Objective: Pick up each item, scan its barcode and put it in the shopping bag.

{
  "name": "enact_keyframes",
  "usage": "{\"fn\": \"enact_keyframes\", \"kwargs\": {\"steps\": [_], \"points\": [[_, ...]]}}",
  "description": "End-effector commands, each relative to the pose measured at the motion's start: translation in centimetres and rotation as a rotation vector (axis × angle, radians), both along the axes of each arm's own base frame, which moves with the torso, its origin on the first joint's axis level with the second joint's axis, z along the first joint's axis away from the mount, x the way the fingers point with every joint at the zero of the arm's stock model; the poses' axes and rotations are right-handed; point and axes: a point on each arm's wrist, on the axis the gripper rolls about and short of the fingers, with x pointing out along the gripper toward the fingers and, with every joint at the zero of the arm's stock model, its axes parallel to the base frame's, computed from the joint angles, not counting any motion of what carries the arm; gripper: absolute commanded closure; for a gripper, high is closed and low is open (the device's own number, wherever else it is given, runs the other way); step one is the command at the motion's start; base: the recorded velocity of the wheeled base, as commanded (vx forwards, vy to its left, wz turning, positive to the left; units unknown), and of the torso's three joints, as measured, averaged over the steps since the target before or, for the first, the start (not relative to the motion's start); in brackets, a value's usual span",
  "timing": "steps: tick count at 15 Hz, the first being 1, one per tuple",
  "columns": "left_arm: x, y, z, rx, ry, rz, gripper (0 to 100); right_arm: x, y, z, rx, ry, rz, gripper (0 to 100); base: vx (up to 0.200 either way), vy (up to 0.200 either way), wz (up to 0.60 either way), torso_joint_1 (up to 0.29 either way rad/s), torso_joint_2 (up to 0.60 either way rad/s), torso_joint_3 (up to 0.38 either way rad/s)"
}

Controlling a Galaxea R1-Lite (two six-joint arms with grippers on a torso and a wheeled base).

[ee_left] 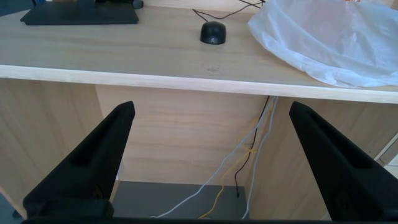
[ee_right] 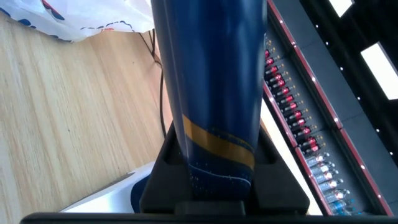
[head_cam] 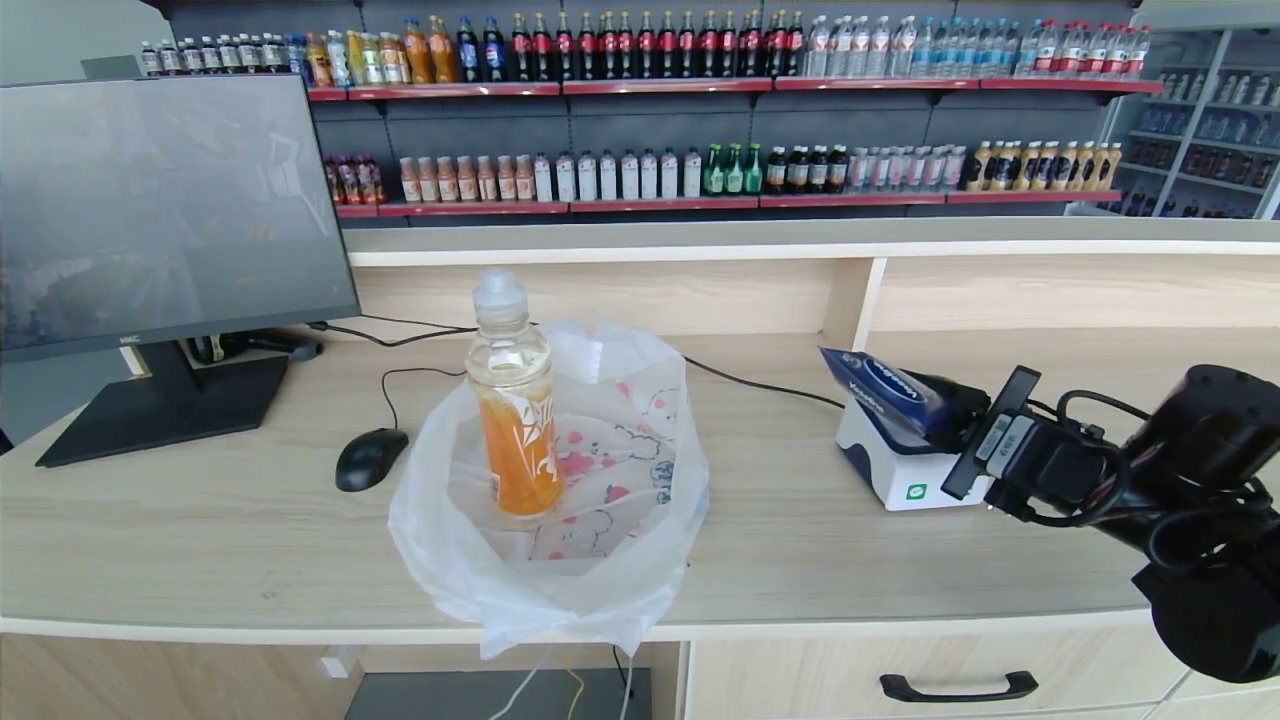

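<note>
R pincer (head_cam: 958, 412) clamps blue pack (head_cam: 878, 386) w/ white print, over white scanner (head_cam: 895, 482). L pincer (ee_left: 211, 167) wide, below bench (head_cam: 200, 530) edge. Orange-labelled bottle (head_cam: 512, 400) upright in bag (head_cam: 560, 590).

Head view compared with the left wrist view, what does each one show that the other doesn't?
Head view's own: the bottle standing in the shopping bag, the right pincer shut on a blue pack at the scanner, the drink shelves. Left wrist view's own: the left pincer, open, below the counter edge, and cables hanging beneath it. Shared: the bag, mouse and counter.
</note>
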Motion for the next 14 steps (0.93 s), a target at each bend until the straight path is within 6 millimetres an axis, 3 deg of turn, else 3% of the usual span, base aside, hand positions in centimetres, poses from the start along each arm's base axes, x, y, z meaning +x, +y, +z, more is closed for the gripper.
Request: {"fn": "enact_keyframes", "kwargs": {"steps": [1,14], "points": [[0.00,0.00,0.00,0.000,0.000,0.000,0,0.01,0.02,-0.08,0.000,0.002,0.000,100,0.000,0.000,0.00,0.000,0.00,0.000],[0.00,0.00,0.00,0.000,0.000,0.000,0,0.10,-0.11,0.24,0.007,-0.006,-0.004,100,0.000,0.000,0.00,0.000,0.00,0.000]]}}
